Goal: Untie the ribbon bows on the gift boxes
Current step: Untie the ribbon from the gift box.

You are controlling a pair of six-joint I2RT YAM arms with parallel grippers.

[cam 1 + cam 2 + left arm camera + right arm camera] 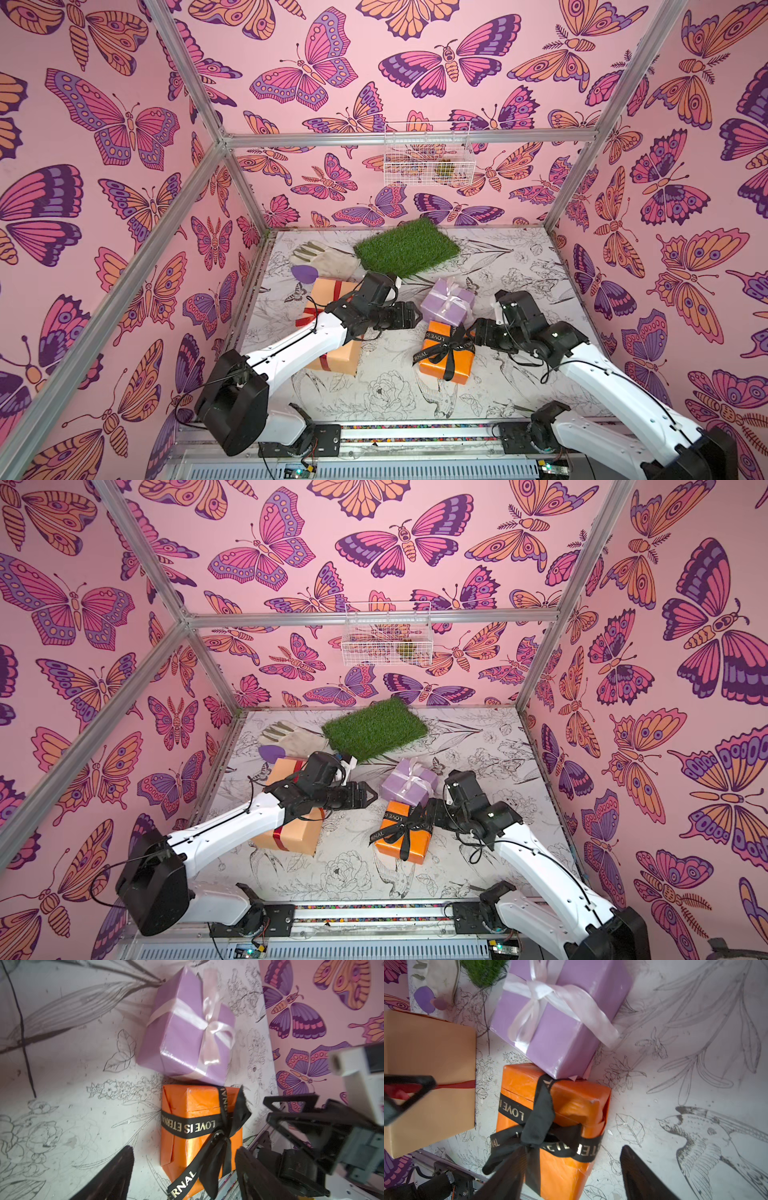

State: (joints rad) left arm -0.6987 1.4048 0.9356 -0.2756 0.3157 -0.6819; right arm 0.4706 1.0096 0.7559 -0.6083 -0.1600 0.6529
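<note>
In both top views three gift boxes lie on the flower-printed table. The peach box [332, 353] with its red ribbon [338, 291] lies partly under my left arm. The orange box [446, 365] carries a tied black lettered bow [446, 345]. The lilac box [449, 307] leans on the orange one, its pale bow [449, 297] tied. My left gripper [415, 316] [182, 1149] hangs open just left of the lilac box, holding nothing. My right gripper [473, 332] [574, 1148] is open at the orange box's right end, both fingers just clear of the black bow.
A green turf mat [407, 247] lies at the back, with a pale glove [324, 255] and a purple piece [305, 274] to its left. A white wire basket [428, 153] hangs on the back wall. Butterfly walls close in on both sides.
</note>
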